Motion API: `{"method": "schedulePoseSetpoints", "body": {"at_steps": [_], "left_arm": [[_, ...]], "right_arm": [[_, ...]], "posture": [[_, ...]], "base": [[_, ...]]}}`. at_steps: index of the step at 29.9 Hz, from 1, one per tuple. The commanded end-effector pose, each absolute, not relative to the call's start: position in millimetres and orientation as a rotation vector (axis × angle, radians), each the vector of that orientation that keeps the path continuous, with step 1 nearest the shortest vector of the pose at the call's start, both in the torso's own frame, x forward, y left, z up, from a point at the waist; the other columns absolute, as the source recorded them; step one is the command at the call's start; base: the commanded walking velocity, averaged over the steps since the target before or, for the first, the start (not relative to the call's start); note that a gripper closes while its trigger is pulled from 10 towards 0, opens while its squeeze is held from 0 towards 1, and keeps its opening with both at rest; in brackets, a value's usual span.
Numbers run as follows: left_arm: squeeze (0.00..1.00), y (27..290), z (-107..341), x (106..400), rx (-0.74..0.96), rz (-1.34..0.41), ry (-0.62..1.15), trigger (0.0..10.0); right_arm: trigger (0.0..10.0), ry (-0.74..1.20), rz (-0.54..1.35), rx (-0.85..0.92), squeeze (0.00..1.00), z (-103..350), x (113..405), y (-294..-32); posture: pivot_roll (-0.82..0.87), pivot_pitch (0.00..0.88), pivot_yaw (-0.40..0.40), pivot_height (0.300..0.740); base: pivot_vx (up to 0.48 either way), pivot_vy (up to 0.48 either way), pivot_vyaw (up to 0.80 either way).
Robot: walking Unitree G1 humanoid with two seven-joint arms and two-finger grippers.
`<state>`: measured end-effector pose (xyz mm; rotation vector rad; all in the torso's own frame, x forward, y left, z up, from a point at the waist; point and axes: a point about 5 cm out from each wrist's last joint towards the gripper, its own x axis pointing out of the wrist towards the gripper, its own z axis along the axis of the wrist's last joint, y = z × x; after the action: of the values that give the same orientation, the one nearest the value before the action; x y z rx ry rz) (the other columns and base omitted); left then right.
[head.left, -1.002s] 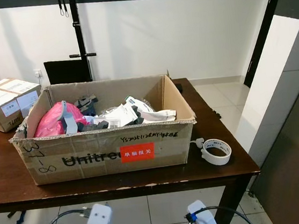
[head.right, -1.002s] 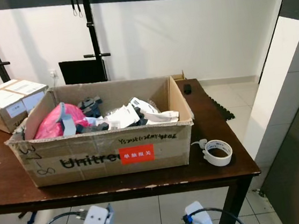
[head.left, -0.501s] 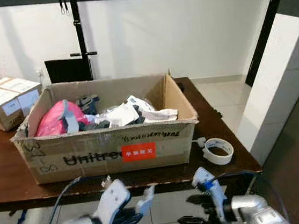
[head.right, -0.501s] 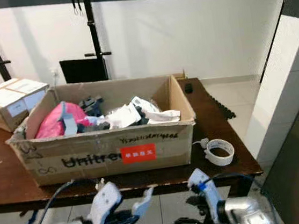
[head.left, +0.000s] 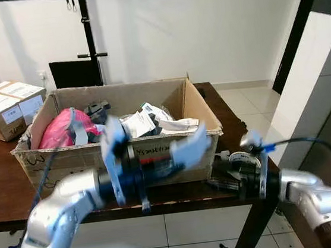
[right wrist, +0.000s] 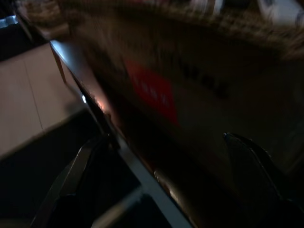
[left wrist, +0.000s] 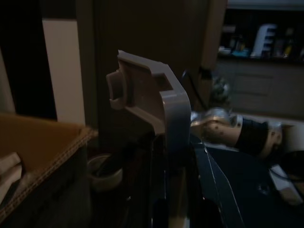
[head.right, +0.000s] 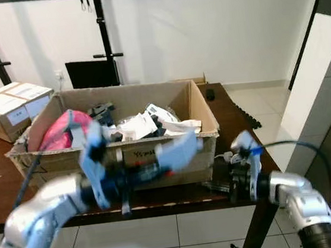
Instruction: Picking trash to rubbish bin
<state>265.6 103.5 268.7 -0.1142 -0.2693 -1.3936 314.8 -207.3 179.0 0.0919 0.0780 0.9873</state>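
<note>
Dark wooden bench (head.left: 0,196) carries the trash-filled cardboard box (head.left: 150,99), so both spread, empty pincers, left pincer (head.left: 178,152) and right pincer (head.left: 222,174), hover at its front.

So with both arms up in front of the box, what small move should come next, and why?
Probably raise the right tool a little toward the opening of the cardboard box. That tool is open, close to the box front above the table top, and holds nothing. The left tool sits blurred before the box.
</note>
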Motion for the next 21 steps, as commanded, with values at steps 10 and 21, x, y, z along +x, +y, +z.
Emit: {"method": "schedulePoseSetpoints", "body": {"at_steps": [10, 21], "left_arm": [[0.0, 142, 350, 318, -0.151, -0.822, -0.66, 10.0], [0.0, 160, 297, 385, 0.263, -0.489, -0.239, 10.0]], "right_arm": [[10.0, -0.337, 0.985, 0.287, 0.0, 264, 322, -204], [10.0, -0.463, 1.084, 0.282, 0.0, 311, 313, -164]], "posture": [[0.06, 0.056, -0.042, 0.74], [0.06, 0.04, -0.045, 0.74]], "base": [[0.0, 0.0, 0.0], [0.0, 0.0, 0.0]]}}
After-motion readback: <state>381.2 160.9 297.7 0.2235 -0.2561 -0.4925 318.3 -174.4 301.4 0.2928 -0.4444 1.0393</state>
